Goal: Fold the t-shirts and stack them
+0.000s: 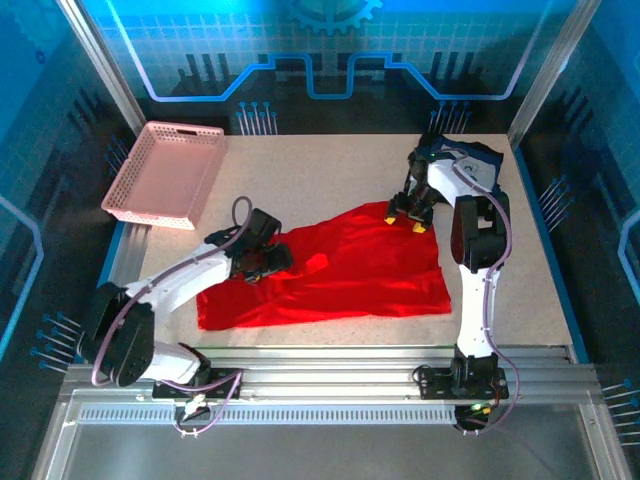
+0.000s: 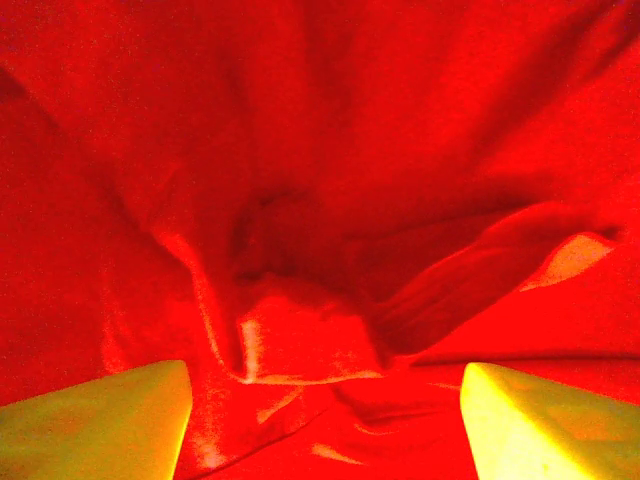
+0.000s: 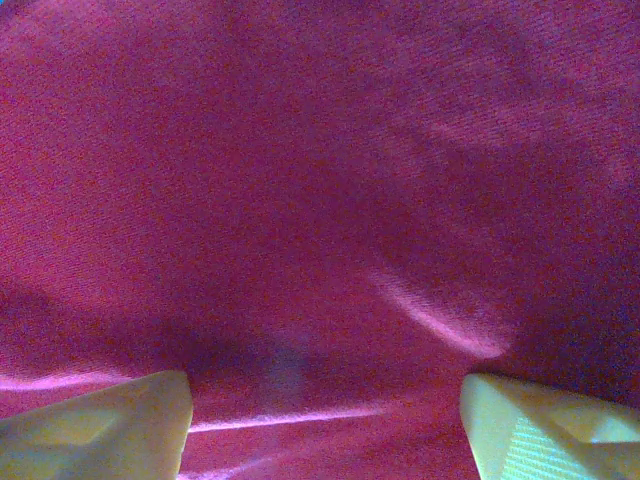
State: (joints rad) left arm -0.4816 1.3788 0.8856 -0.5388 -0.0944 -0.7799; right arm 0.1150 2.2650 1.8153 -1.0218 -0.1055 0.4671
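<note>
Lying rumpled, red shirt [image 1: 360, 280] is overhung by left gripper [image 1: 283, 258] and right gripper [image 1: 404, 222]; both are spread wide.

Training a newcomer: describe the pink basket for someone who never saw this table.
Start at the speckled table, far left corner. The pink basket sits there, beyond the red t-shirt. Its lattice walls and pale pink set it apart.

Robot lab cell: aluminium frame [image 1: 330, 366], blue circuit-print panels [image 1: 330, 45], speckled table [image 1: 320, 175].
</note>
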